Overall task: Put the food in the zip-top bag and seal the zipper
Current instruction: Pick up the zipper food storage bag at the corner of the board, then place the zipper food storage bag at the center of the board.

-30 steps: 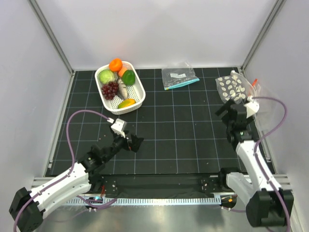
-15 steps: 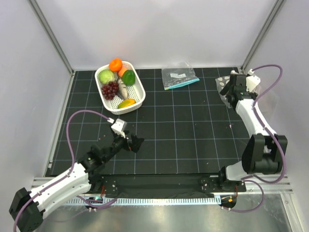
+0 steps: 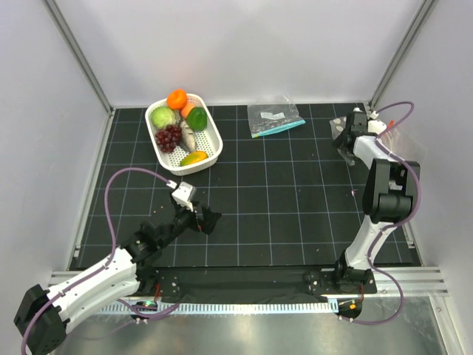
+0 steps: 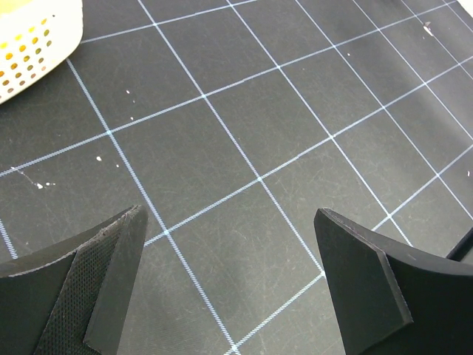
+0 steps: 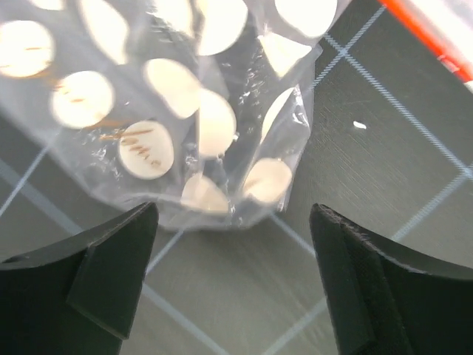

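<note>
Right gripper (jaws wide) hovers over the zip-top bag

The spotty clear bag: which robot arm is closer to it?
Right. The right gripper hangs open close over the spotty bag. The left gripper, also open, is far across the mat, nearer the white basket.

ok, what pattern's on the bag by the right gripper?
Clear zip-top bag with large white oval dots; right wrist view shows it best.
</note>
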### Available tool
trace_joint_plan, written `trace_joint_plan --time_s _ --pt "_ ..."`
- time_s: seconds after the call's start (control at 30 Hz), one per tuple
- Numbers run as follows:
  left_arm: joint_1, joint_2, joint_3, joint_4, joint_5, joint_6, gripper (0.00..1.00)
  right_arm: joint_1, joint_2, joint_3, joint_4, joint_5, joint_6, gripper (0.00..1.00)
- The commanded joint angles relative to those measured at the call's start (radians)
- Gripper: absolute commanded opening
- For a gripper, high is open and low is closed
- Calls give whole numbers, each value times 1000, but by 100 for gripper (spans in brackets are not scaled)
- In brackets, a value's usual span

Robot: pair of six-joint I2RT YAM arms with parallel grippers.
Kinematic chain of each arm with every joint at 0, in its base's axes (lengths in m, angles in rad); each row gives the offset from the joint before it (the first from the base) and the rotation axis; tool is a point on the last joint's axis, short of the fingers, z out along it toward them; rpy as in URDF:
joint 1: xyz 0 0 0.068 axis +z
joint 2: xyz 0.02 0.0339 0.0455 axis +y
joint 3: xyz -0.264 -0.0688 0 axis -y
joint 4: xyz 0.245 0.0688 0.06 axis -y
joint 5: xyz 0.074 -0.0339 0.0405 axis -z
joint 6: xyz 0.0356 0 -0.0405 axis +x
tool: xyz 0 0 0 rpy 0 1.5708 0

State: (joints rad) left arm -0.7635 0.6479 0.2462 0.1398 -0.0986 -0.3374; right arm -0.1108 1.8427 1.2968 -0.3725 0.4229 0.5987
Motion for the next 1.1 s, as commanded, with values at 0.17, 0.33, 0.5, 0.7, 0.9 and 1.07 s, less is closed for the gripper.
trace_joint_plan --time_s 0.17,0.33,0.5,0.7,0.9,1.07 --pt "1 -13 41 49 22 -8 100 3 6 -48 176 -42 13 3" --pt "1 -19 42 49 25 -11 100 158 -140 -134 178 34 -57 1" --pt "1 -36 39 44 30 -17 100 392 -345 -312 156 111 -34 1" --pt "0 -36 41 43 26 -18 100 603 -637 -491 164 61 0 27" --pt "1 -30 44 37 19 -15 100 625 -721 -449 135 -101 -88 88" --pt "0 -31 42 32 8 -17 100 550 -669 -327 57 -146 -142 88"
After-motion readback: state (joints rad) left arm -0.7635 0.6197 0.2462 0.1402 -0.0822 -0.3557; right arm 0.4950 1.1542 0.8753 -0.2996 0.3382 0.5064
